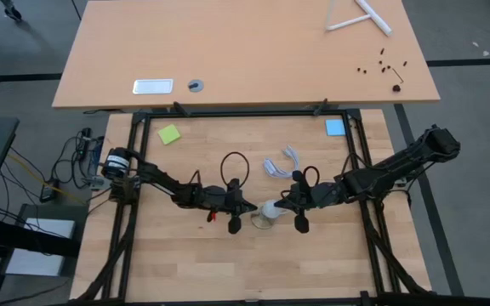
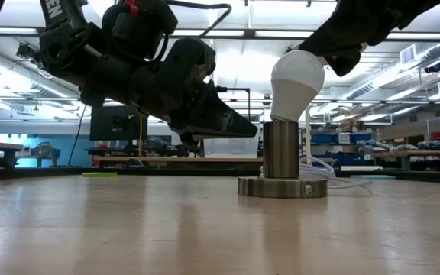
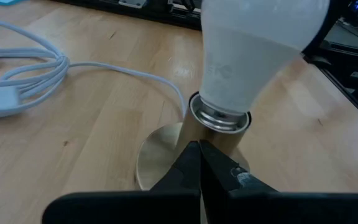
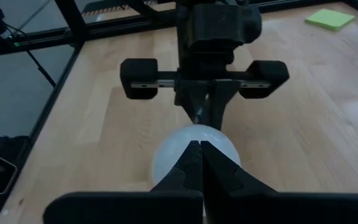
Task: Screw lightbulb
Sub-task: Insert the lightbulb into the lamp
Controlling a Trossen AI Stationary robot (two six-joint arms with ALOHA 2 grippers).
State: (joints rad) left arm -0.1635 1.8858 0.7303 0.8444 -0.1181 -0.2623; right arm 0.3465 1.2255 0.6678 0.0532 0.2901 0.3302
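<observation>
bulb [image 2: 297, 85]: upright in socket [image 2: 282, 164] on counter [image 2: 128, 229]
left end effector [image 3: 199, 163]: closed, empty, at socket
right end effector [image 4: 199, 163]: closed, empty, touching bulb top

Left arm: stretched low toward centre, left gripper [image 1: 250, 206] with fingers pressed together. Right arm: stretched inward opposite it, right gripper [image 1: 281, 206] likewise closed, tips facing.
</observation>
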